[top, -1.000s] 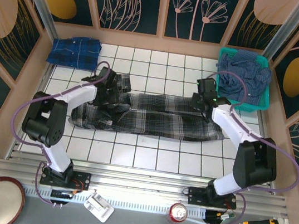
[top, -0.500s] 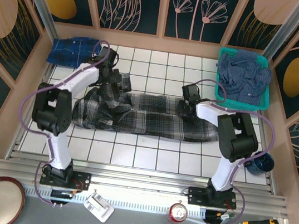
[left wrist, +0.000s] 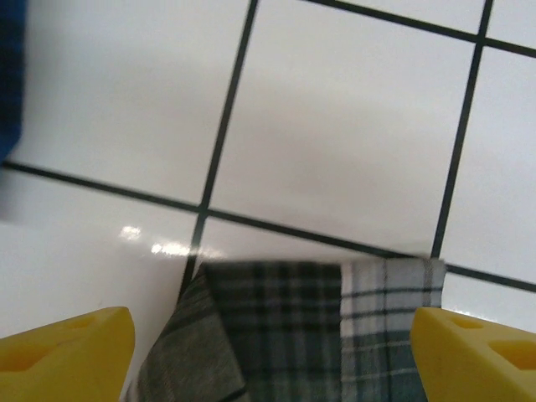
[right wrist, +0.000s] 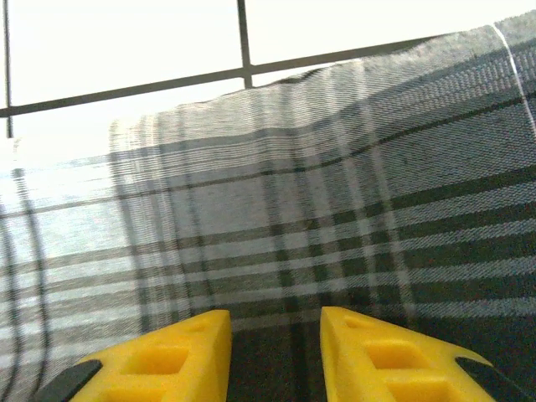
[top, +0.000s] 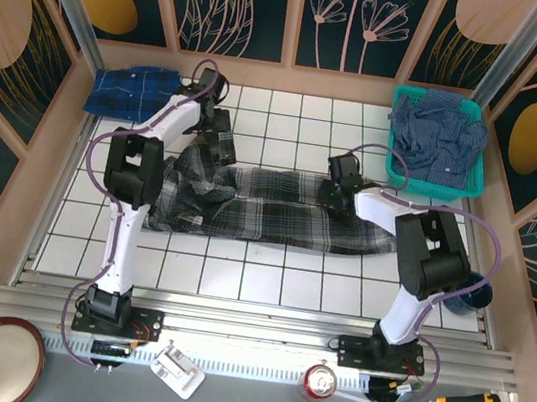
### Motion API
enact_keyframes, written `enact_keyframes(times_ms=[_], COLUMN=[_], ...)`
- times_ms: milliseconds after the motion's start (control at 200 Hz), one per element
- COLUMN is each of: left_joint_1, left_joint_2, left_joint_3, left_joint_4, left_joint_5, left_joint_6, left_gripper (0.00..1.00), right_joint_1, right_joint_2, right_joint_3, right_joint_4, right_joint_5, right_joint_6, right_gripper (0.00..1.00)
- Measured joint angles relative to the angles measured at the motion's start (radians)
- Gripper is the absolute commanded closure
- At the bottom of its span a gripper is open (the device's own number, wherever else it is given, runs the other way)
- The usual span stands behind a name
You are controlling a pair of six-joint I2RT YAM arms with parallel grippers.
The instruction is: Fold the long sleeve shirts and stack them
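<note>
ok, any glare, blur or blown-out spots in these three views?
Left wrist: small glare specks on the tiled table near the left finger, and the blue cloth at the left edge is out of focus. Right wrist: the tiles above the grey plaid shirt are washed out almost white. Top external: evenly lit and sharp, no strong glare on the tiles.

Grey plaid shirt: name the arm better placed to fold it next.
Right, probably: the right claw sits on the grey plaid shirt's far edge, fingers narrowly apart over cloth. The left claw stands wide open at the bunched end, mostly over tile.
</note>
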State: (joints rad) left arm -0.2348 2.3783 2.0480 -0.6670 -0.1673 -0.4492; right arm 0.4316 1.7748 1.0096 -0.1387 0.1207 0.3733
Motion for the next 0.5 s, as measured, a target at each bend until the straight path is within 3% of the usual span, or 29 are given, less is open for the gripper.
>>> enact_keyframes(times_ms=[150,305,365,500], left_joint_1=[-0.042,-0.097,-0.103,-0.110], left_joint_2=[0.074,0.106,0.108,0.117], left_joint_3=[0.052,0.061,0.064,0.068], left_joint_4=[-0.016,-0.027,-0.027,-0.020], left_joint_5=[-0.006,-0.070,-0.091,-0.109], left_joint_6=[0.027,0.021,0.014,0.006], left_gripper=[0.10,0.21,0.30,0.69], right_joint_1=[0.028,0.056,0.063,0.066], right_joint_2=[-0.046,-0.090,-0.114,-0.165], right_joint_3=[0.000,-0.002,-0.012,-0.033], right_joint_4=[-0.016,-0.032,-0.032,-0.042], right_joint_5=[-0.011,-0.014,-0.016,-0.018], right_joint_6=[0.001,0.008,0.011,0.023], right_gripper=[0.59,0.56,0.55,0.54])
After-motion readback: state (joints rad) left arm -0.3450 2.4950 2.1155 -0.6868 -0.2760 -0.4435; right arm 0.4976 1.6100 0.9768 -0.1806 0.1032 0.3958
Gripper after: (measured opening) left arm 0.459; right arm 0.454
